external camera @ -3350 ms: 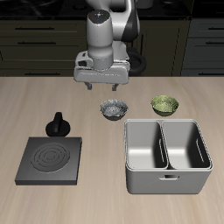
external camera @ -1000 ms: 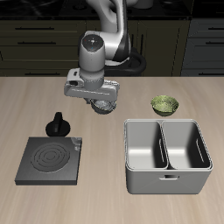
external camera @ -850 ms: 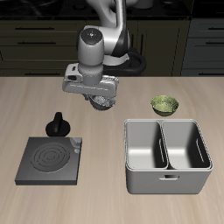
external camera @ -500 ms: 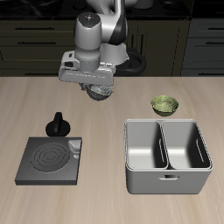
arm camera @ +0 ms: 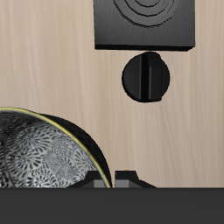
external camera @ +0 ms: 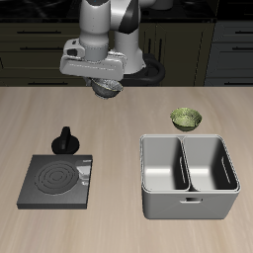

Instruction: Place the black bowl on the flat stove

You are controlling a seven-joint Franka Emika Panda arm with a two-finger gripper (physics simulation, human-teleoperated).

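My gripper (external camera: 107,87) is shut on the black bowl (external camera: 108,89) and holds it high above the table, toward the back. In the wrist view the bowl (arm camera: 44,162) shows its grey-white speckled inside, right against the fingers (arm camera: 109,178). The flat stove (external camera: 57,181), a dark grey square plate with ring marks, lies near the table's front edge, well below and forward of the gripper. It also shows in the wrist view (arm camera: 144,24).
The stove's black control knob (external camera: 66,142) stands just behind the stove, also in the wrist view (arm camera: 147,77). An olive-green bowl (external camera: 185,119) sits farther back, behind the grey two-compartment basin (external camera: 189,175).
The gripper came down on the black bowl, shut on it, and has lifted it off the table, moving up and toward the stove's side.
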